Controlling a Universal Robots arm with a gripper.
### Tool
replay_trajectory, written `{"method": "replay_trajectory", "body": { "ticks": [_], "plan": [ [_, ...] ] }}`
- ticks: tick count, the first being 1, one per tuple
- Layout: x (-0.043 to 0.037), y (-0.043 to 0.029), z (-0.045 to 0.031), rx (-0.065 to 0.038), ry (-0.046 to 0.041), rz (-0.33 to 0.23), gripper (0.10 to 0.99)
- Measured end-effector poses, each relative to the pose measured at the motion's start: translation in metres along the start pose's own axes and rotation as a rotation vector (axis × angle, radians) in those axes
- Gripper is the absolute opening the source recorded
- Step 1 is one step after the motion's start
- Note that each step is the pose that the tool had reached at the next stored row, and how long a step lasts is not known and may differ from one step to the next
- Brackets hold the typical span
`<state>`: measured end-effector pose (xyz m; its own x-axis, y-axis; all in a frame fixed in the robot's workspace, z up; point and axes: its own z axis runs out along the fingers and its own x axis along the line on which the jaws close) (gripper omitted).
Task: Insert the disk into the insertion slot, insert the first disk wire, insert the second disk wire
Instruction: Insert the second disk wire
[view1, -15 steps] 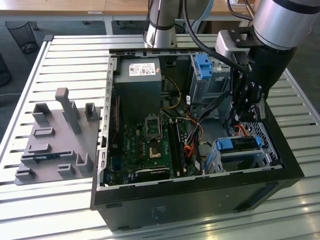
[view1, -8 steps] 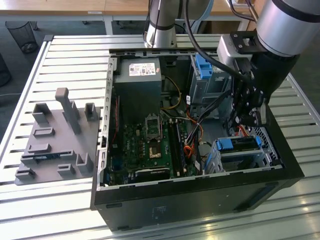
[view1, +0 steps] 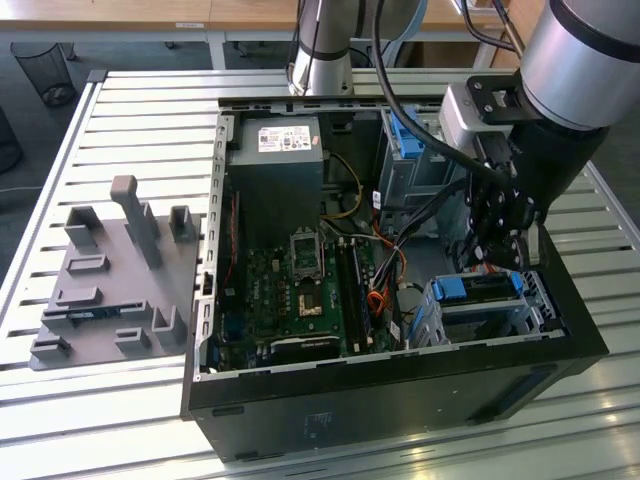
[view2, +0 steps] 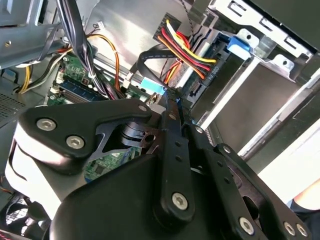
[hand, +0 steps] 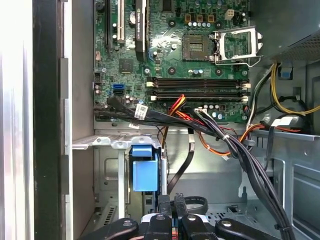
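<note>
The disk (view1: 478, 290), framed by its blue carrier (hand: 145, 171), lies inside the insertion slot (view1: 440, 322), the low metal cage at the case's front corner on the exterior view's right. My gripper (view1: 510, 262) hangs just above that cage. In both wrist views its fingers are pressed together on the light-blue end (view2: 152, 86) of a black flat disk wire (hand: 186, 165). A second disk wire, a black plug with red, yellow and black leads (view2: 187, 47), sits against the disk's end by the blue tab (view2: 241, 42).
The motherboard (view1: 300, 290) and power supply (view1: 275, 160) fill the rest of the open case. A taller cage with a blue tab (view1: 405, 150) stands behind my gripper. A thick bundle of black cables (hand: 250, 160) runs beside it. A grey fixture plate (view1: 110, 280) lies on the exterior view's left.
</note>
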<state>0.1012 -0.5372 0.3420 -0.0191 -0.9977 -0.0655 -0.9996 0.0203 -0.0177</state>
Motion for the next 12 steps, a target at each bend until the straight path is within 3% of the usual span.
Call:
{"method": "replay_trajectory", "body": {
  "ticks": [8, 12],
  "plan": [
    [0.0033, -0.0018, 0.0013, 0.0, -0.0006, -0.001, 0.149],
    [0.0113, -0.002, 0.0018, 0.0, -0.0118, -0.001, 0.149]
  ]
}}
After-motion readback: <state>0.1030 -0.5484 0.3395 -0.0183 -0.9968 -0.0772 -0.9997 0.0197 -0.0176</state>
